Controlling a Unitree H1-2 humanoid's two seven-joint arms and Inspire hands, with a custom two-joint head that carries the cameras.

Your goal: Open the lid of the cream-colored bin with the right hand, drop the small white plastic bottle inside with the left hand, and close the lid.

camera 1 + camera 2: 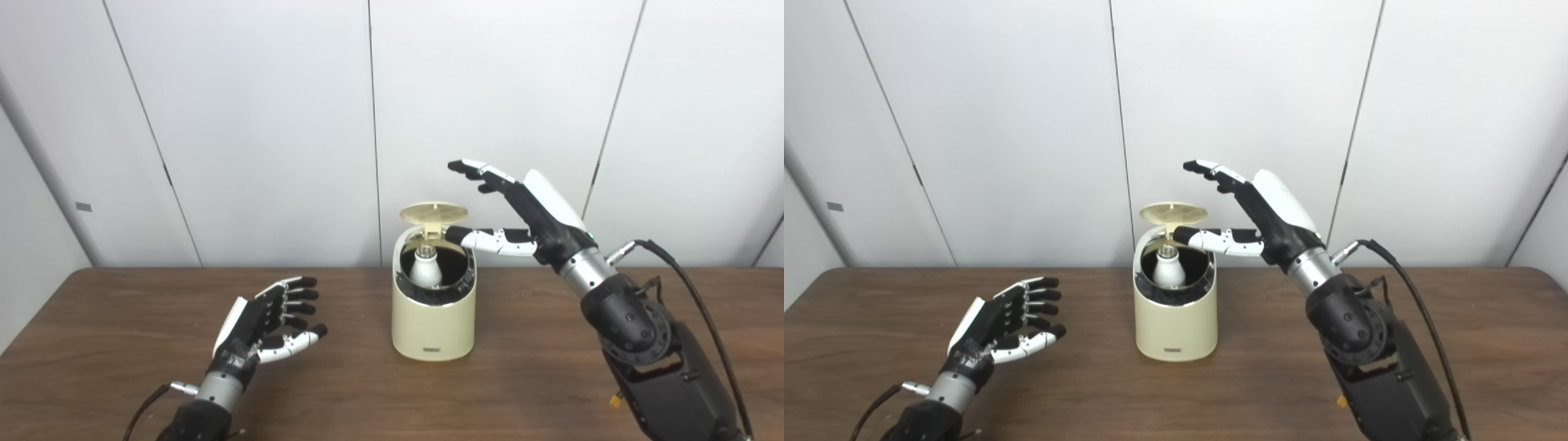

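Observation:
The cream-colored bin [433, 318] stands on the table's middle with its round lid [433, 212] raised at the back. The small white plastic bottle [425, 266] stands upright inside the bin. My right hand [520, 214] is open, raised just right of the lid, its thumb pointing at the bin's back rim and its fingers above the lid; it holds nothing. My left hand [269, 318] is open and empty, low over the table left of the bin, palm facing the bin.
The brown wooden table [122, 343] runs across the view, with white wall panels [257, 122] behind it. My right arm's cable [692, 294] loops at the right.

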